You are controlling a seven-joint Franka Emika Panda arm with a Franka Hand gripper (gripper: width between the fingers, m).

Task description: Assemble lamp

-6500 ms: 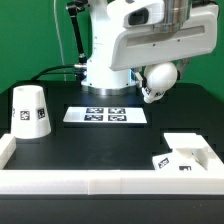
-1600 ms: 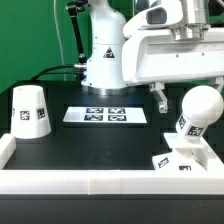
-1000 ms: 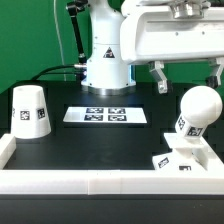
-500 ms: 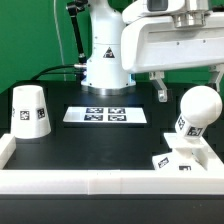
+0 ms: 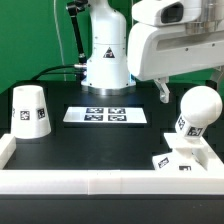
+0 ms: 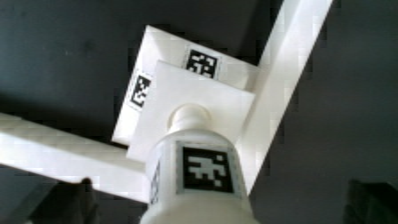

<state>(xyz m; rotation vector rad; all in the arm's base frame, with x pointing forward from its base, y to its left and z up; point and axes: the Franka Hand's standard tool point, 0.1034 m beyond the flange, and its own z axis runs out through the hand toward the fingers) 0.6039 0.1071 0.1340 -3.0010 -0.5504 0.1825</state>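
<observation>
The round white bulb (image 5: 198, 108) stands upright with its neck on the small square base (image 5: 183, 157) at the exterior view's right, against the white wall corner. My gripper (image 5: 190, 88) is open and empty. It hangs just above the bulb, with one finger (image 5: 160, 93) on the bulb's left and apart from it. In the wrist view the bulb (image 6: 199, 165) with its tag shows between my spread fingertips, my gripper (image 6: 217, 205) is centred over it, and the base (image 6: 183, 90) lies beneath. The tapered shade (image 5: 30, 110) stands at the left.
The marker board (image 5: 105, 115) lies flat at mid table. A white wall (image 5: 100, 182) runs along the front edge and turns up both sides. The robot's white pedestal (image 5: 105, 60) and black cables stand at the back.
Earlier my gripper carried the bulb in the air. It set the bulb on the base, let go and opened. Over the last second my hand has moved some way at the same height above the bulb.
</observation>
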